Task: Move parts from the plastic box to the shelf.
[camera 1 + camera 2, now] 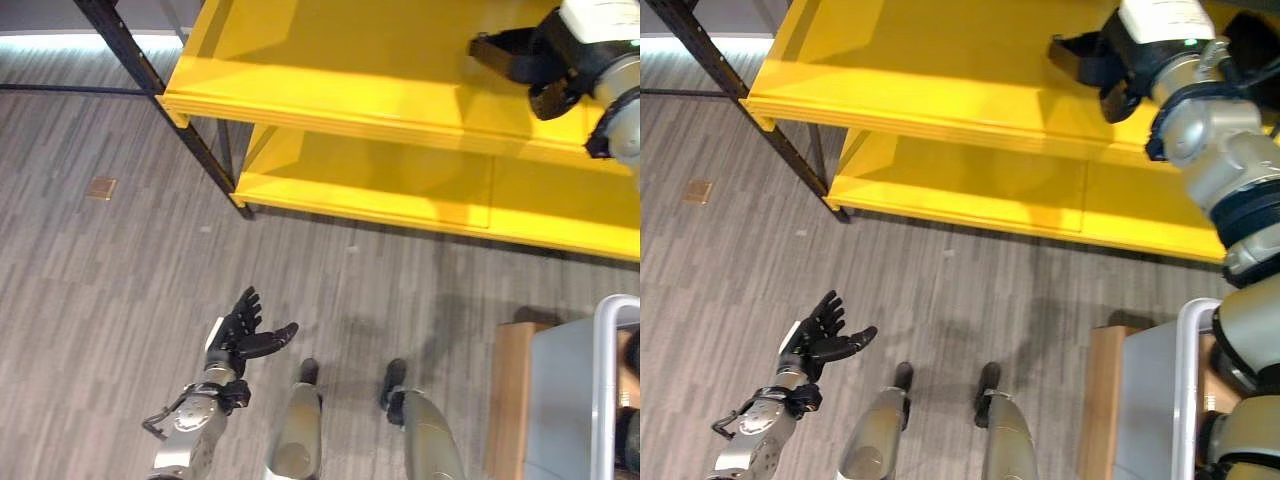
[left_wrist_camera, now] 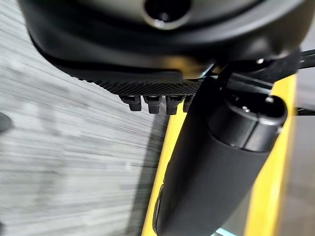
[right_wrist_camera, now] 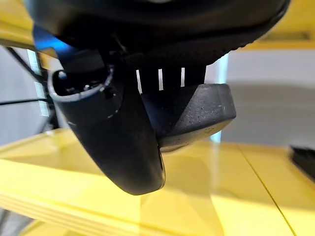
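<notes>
The part (image 3: 197, 115), a dark grey foam-like block with a rough, speckled surface, sits pinched in the right hand (image 3: 123, 142) above the top board of the yellow shelf (image 1: 330, 90). That shelf is the landmark here.

Well out from the shelf's front edge, over the grey striped floor (image 1: 90, 300), the left hand (image 1: 245, 335) hangs low with its palm turned inward, its fingers spread and straight and its thumb pointing toward the shelf side; it holds nothing. Its own wrist view shows the fingertips (image 2: 152, 103) in a row beside the thick dark thumb, with the floor and a yellow edge of the shelf past them.

A small tan square (image 1: 101, 187) lies flat on the floor, out from the shelf's left corner. The shelf's black metal frame (image 1: 170, 100) slants down past that corner to the floor. The shelf has two yellow boards in sight, the upper one jutting forward over the lower.

Over the upper board, toward its right end, the right hand reaches in from the right. In its wrist view the thumb curls against the underside of the block and the fingers close over the top, with the block just above the yellow board and not touching it.

Out from the shelf's right end, a grey plastic box (image 1: 570, 400) with a pale rim rests on a light wooden stand (image 1: 510, 400).
</notes>
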